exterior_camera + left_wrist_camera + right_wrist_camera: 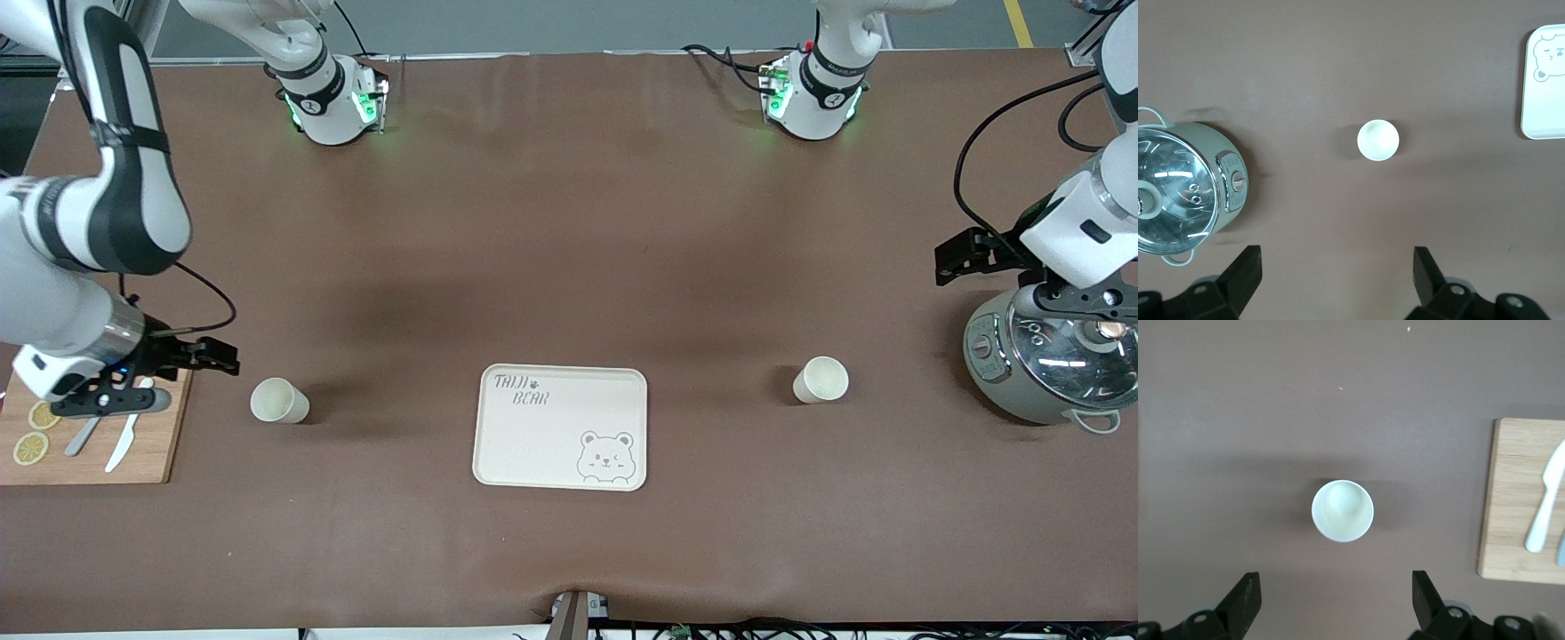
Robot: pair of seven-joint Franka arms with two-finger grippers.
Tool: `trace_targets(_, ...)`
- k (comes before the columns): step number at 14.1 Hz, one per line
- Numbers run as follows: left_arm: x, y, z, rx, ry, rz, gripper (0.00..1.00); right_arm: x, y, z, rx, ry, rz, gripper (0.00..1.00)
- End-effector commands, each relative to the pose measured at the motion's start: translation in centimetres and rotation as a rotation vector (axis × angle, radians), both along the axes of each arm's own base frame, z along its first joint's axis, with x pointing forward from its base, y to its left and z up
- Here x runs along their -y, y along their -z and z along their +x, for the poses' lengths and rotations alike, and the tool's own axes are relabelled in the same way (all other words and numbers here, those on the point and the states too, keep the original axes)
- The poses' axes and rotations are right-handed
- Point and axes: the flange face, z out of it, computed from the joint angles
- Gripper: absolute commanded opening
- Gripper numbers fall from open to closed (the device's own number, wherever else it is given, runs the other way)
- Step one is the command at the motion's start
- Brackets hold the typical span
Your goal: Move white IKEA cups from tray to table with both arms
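Note:
Two white cups stand upright on the brown table, one on each side of the cream bear tray (556, 444). One cup (278, 400) (1342, 510) is toward the right arm's end. My right gripper (222, 357) (1336, 597) hangs open in the air beside that cup, at the cutting board's edge, holding nothing. The other cup (821, 380) (1378, 140) is toward the left arm's end. My left gripper (948, 262) (1337, 273) hangs open above the table between that cup and the cooker, also holding nothing. Both cups are apart from the fingers.
A wooden cutting board (133, 449) (1521, 500) with lemon slices (31, 447) and a white knife (122, 442) (1546, 497) lies at the right arm's end. A grey-green cooker with a glass lid (1040, 364) (1178, 190) stands at the left arm's end. The tray's edge (1545, 80) shows in the left wrist view.

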Motion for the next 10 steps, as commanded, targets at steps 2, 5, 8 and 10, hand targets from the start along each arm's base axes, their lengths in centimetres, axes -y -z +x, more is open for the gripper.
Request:
trace_targets(2,0.4,-0.4,0.2,0.013,-0.009,-0.022,1.00,1.9,-4.7,0.1,0.028,0.021,0.001,1.00)
trace_targets(5,0.3,-0.5,0.1,0.014,-0.013,-0.028,1.00,2.4,-7.7,-1.1,0.039,0.032,0.007,1.00)
trace_targets(8,0.6,-0.5,0.1,0.014,-0.009,-0.029,1.00,3.0,-10.9,-2.8,0.053,0.038,0.013,1.00)
trace_targets(10,0.7,-0.6,0.1,0.015,-0.009,-0.030,1.00,3.5,-13.0,-3.8,0.057,0.038,0.016,1.00)
